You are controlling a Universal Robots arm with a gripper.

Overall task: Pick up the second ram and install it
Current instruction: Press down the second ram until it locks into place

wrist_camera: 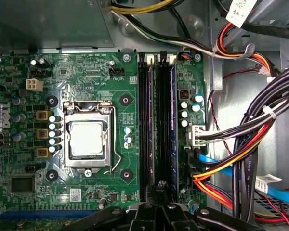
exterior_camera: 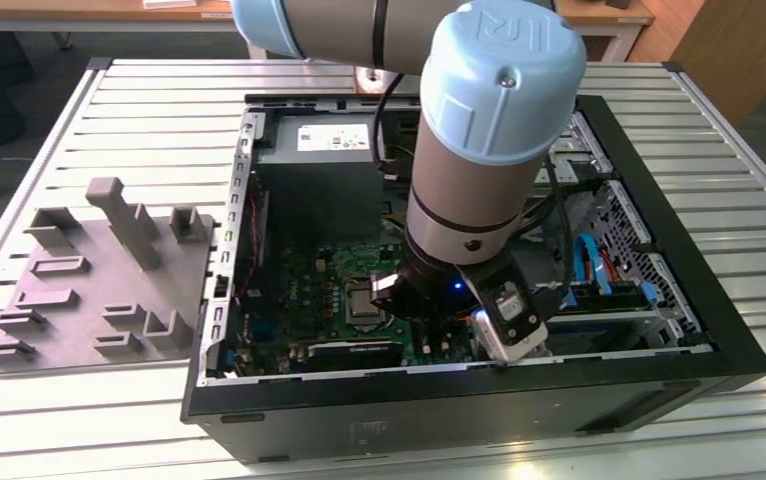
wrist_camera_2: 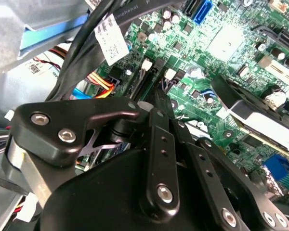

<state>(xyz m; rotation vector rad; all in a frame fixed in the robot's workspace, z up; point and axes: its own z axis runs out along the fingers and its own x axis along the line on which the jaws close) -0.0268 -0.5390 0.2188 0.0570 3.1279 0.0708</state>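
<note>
Open computer case [exterior_camera: 490,405] lies on the slatted metal surface [exterior_camera: 156,90]; grey holder block [exterior_camera: 103,270] sits beside it, toward the surface edge on the exterior view's left. No stick stands in any holder pocket that I can see. The arm [exterior_camera: 490,150] reaches down into the case, its wrist low over the motherboard [wrist_camera: 19,86] near the case's front wall. End effector [wrist_camera: 161,187] in the first wrist view sits directly over the memory slots, at the end of the slot row nearer the power connectors; in the second wrist view the end effector [wrist_camera_2: 154,108] comes to a narrow tip right above the same black slots. The second ram [wrist_camera: 167,125]: I take it to be the dark stick seen edge-on with a bluish side, standing in the slot on the motherboard edge nearest the cable bundle [wrist_camera: 250,159], in line with the end effector tip. Neighbouring slot [wrist_camera: 144,125], on the side of the processor socket [wrist_camera: 86,139], reads as a plain black channel; whether a stick sits in it is not clear. Grasp state: the end effector is shut with nothing in it; cannot tell whether it is pressing on the stick's top edge; the contact point is hidden by its own linkage. Progress, as a judgement: pick-up from the holder looks done and the stick is at the slot. Not confirmed: full seating and closure of the slot's end latches, which are too small to read here
</note>
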